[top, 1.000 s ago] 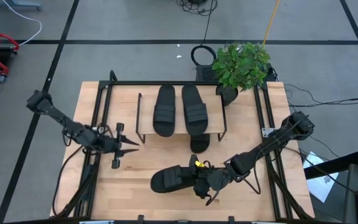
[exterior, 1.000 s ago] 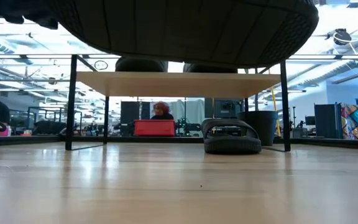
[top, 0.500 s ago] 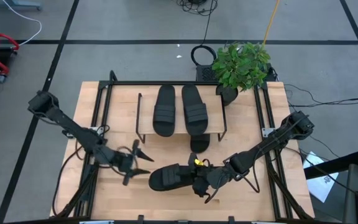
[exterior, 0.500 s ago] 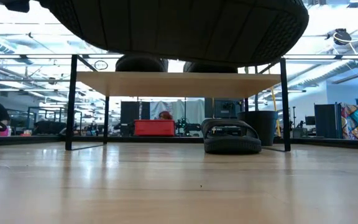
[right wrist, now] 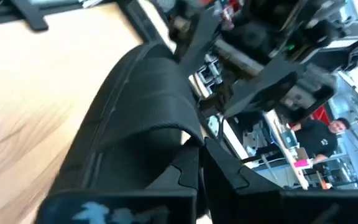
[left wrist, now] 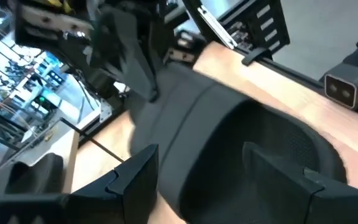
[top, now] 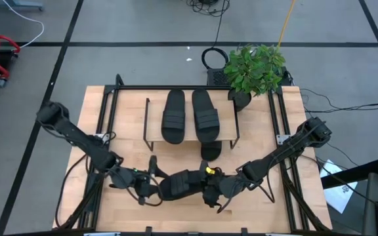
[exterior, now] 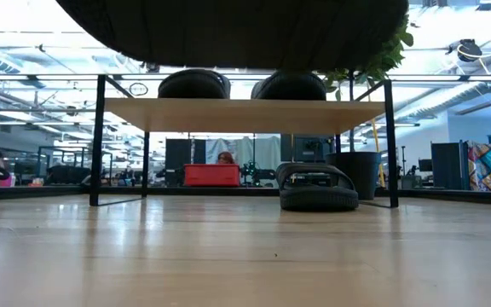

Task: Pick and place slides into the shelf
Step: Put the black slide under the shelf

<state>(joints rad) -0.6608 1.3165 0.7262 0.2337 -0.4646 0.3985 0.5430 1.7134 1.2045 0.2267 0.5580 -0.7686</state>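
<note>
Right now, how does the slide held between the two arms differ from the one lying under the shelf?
The held slide is lifted off the table, with the right tool shut on it and the open left tool at its other end; the slide under the shelf rests on the tabletop, untouched. The held one lies crosswise near the front; the other points front to back. Both are matching black slides.

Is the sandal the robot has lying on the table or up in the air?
Up in the air. In the low view the held slide hangs above the tabletop, clear of it. The right gripper grips it.
</note>
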